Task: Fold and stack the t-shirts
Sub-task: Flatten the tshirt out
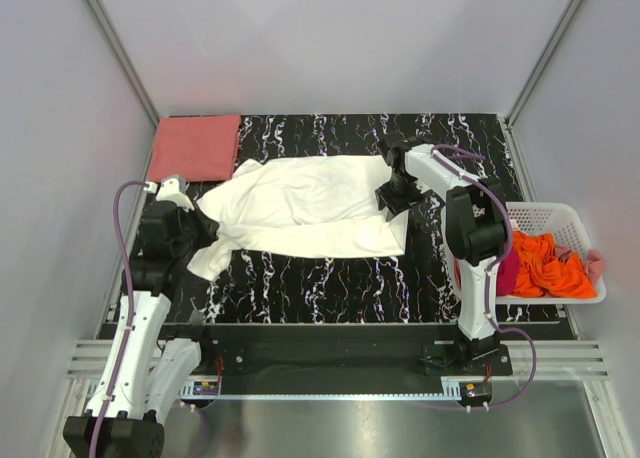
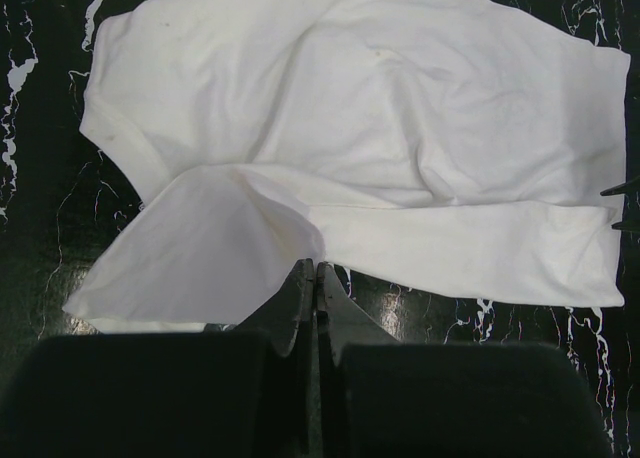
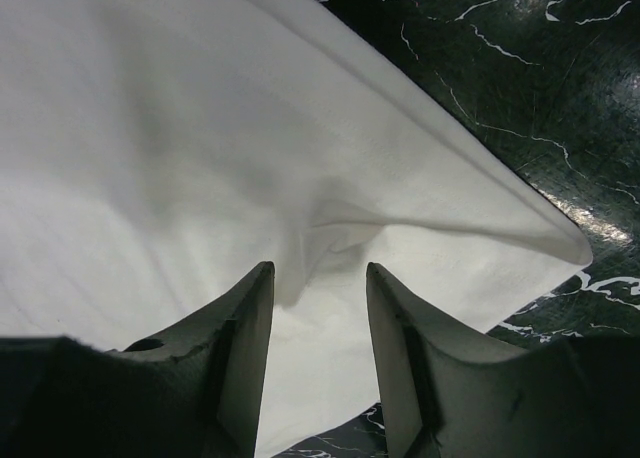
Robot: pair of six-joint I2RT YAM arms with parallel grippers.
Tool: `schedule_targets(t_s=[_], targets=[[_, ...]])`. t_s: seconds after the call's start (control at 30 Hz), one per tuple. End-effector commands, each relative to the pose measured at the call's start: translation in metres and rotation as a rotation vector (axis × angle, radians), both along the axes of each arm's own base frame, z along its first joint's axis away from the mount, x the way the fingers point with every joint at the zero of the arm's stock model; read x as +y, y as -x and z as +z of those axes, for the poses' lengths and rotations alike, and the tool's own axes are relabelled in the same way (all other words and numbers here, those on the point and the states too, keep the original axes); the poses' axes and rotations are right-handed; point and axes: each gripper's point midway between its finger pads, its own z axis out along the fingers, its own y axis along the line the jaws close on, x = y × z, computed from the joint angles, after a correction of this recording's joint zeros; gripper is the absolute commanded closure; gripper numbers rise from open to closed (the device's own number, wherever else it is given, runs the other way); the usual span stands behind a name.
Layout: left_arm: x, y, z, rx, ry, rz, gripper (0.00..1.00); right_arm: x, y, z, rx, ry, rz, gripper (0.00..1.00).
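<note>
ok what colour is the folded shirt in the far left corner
The folded shirt is salmon pink; top external view shows it best.

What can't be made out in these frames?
- Top view: the right arm covers part of the basket; the magenta shirt is mostly hidden, so the shirt count is unclear.
- Left wrist view: the left gripper is shut at the white t-shirt edge; whether it pinches cloth is unclear.
- Right wrist view: frame edges crop the shirt.

Black, white-veined counter (image 1: pixel 300 288) carries a cream-white t-shirt (image 1: pixel 300 203) spread across its middle with some rumpling, and one folded salmon-pink t-shirt (image 1: pixel 195 146) lying flat just beside that shirt's far left corner, toward the counter's back edge.
</note>
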Motion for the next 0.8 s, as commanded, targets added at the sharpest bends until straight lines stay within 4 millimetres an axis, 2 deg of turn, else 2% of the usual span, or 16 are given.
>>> schedule_targets(t_s=[0.0,0.27,0.33,0.37,0.4,0.5,0.53,0.6,0.63,0.67,0.7,0.73,0.77], targets=[[-0.003,-0.008,0.021,-0.080,0.008,-0.020,1.00,-0.001,0.006,-0.003,0.026,0.010,-0.035,0.51],[-0.003,-0.007,0.020,-0.084,0.014,-0.017,1.00,0.001,0.012,-0.014,0.063,0.001,-0.032,0.52],[-0.003,-0.007,0.020,-0.084,0.012,-0.016,1.00,0.001,0.013,-0.014,0.063,0.001,-0.032,0.63],[-0.003,-0.008,0.021,-0.086,0.009,-0.014,1.00,0.000,0.012,-0.015,0.056,0.010,-0.026,0.74],[-0.002,-0.008,0.020,-0.084,0.006,-0.012,1.00,-0.002,0.011,-0.013,0.045,0.016,-0.023,0.80],[0.000,-0.009,0.024,-0.092,0.003,-0.002,1.00,-0.010,0.002,0.003,-0.031,0.050,0.045,1.00],[0.002,-0.011,0.026,-0.096,0.001,0.009,1.00,-0.013,-0.003,0.020,-0.080,0.057,0.063,1.00],[0.004,-0.017,0.049,-0.140,0.013,0.036,1.00,-0.023,-0.010,0.044,-0.153,0.113,0.145,1.00],[0.006,-0.020,0.060,-0.162,0.018,0.053,1.00,-0.024,-0.018,0.076,-0.243,0.116,0.170,1.00],[0.006,-0.027,0.091,-0.225,0.034,0.061,1.00,-0.032,-0.023,0.097,-0.299,0.161,0.231,1.00],[0.005,-0.032,0.108,-0.255,0.040,0.063,1.00,-0.033,-0.030,0.142,-0.413,0.166,0.251,1.00],[0.007,-0.036,0.127,-0.293,0.042,0.072,1.00,-0.038,-0.034,0.167,-0.475,0.185,0.275,1.00],[0.007,-0.043,0.167,-0.363,0.038,0.069,1.00,-0.044,-0.035,0.192,-0.530,0.234,0.341,1.00]])
